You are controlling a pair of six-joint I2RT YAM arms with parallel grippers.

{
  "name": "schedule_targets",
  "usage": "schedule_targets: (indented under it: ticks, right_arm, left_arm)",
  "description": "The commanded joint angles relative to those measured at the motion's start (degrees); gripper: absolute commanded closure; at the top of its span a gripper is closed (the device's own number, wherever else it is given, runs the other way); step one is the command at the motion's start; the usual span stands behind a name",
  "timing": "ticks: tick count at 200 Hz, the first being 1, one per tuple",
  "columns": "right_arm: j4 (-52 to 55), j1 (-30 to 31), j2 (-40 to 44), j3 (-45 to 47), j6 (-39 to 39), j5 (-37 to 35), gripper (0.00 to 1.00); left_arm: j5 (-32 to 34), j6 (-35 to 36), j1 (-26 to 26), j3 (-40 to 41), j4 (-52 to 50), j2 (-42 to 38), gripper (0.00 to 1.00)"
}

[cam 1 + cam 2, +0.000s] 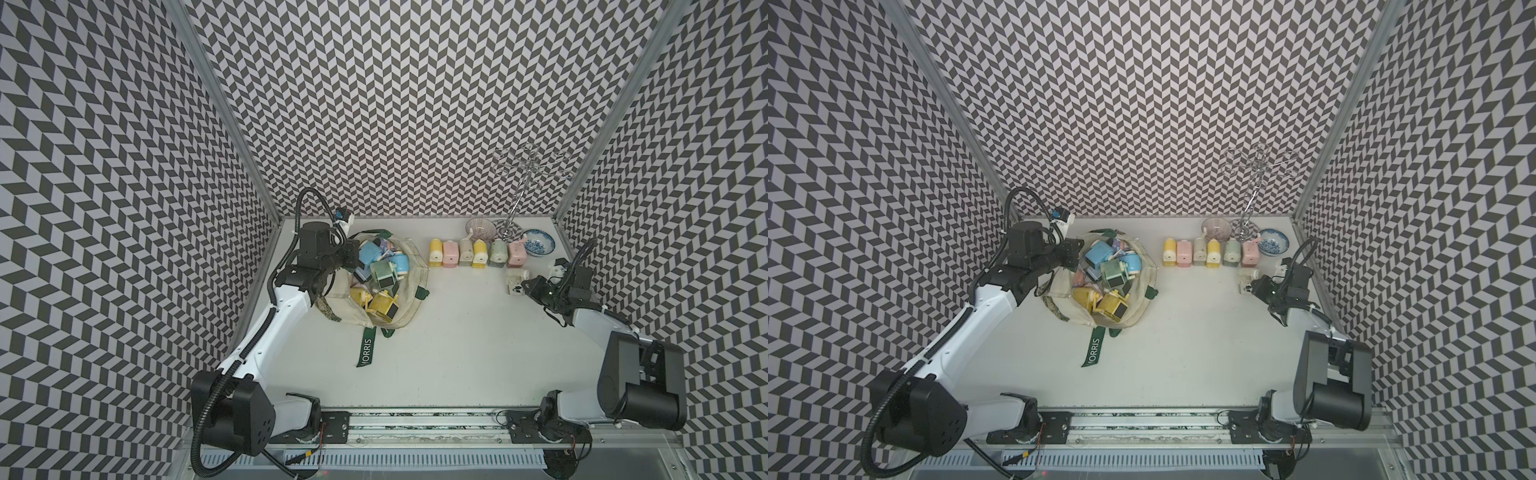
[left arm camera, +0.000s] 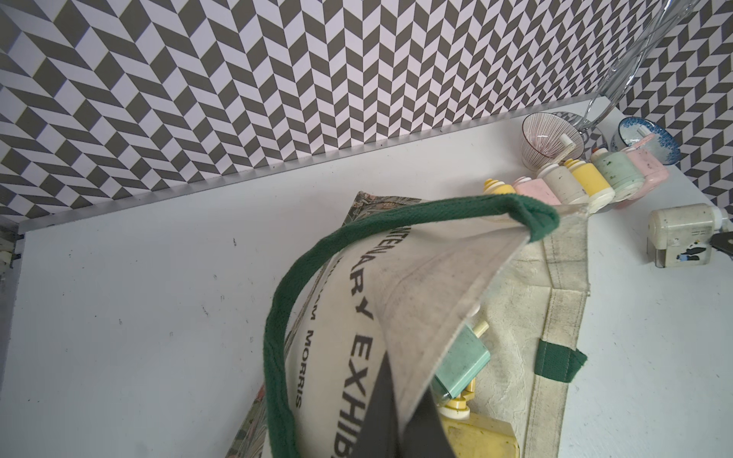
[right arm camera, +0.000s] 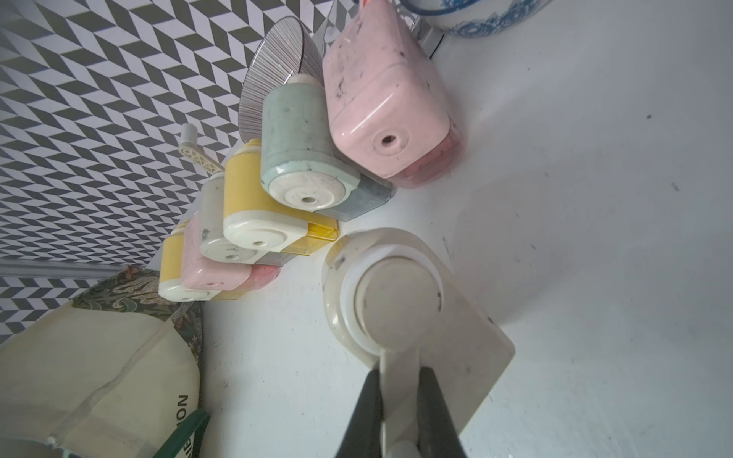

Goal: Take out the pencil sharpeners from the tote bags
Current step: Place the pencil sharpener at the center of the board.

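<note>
The cream tote bag [image 1: 412,282] [image 1: 1143,286] lies open at the table's left. Blue [image 1: 370,253], green [image 1: 384,272] and yellow [image 1: 380,305] pencil sharpeners are heaped inside it. My left gripper [image 1: 348,253] [image 2: 404,380] is shut on the bag's rim cloth at its far left side, holding it up. Several sharpeners [image 1: 476,253] [image 1: 1212,253] stand in a row near the back. In front of that row's right end, a cream sharpener [image 1: 514,282] [image 3: 396,293] rests on the table. My right gripper [image 1: 524,286] [image 3: 400,374] is shut on its crank handle.
A striped bowl [image 1: 480,228], a blue patterned bowl [image 1: 538,243] and a tall wire stand [image 1: 517,187] sit behind the row at the back right. The bag's green "MORRIS" strap [image 1: 365,347] trails toward the front. Patterned walls close in three sides.
</note>
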State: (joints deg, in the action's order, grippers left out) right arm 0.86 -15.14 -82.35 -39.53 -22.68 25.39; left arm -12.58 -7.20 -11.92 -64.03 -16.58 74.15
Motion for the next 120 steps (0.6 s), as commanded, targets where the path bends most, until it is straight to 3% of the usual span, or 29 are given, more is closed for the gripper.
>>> schedule_targets:
  ticks: [1, 59, 120]
  right_arm:
    - [-0.31, -1.41, -3.03, -2.68, 1.85, -2.30, 0.96]
    - [0.87, -2.26, -8.98, -5.99, 2.90, -2.17, 0.83]
    - [0.52, -2.64, -8.81, -6.45, 2.72, -1.58, 0.74]
  left_arm:
    - [-2.07, 0.50, -0.84, -1.28, 6.87, -1.62, 1.00]
    - [-2.42, 0.30, -0.82, -1.36, 6.91, -1.35, 1.00]
    - [-2.01, 0.45, -0.82, -1.36, 6.82, -1.41, 1.00]
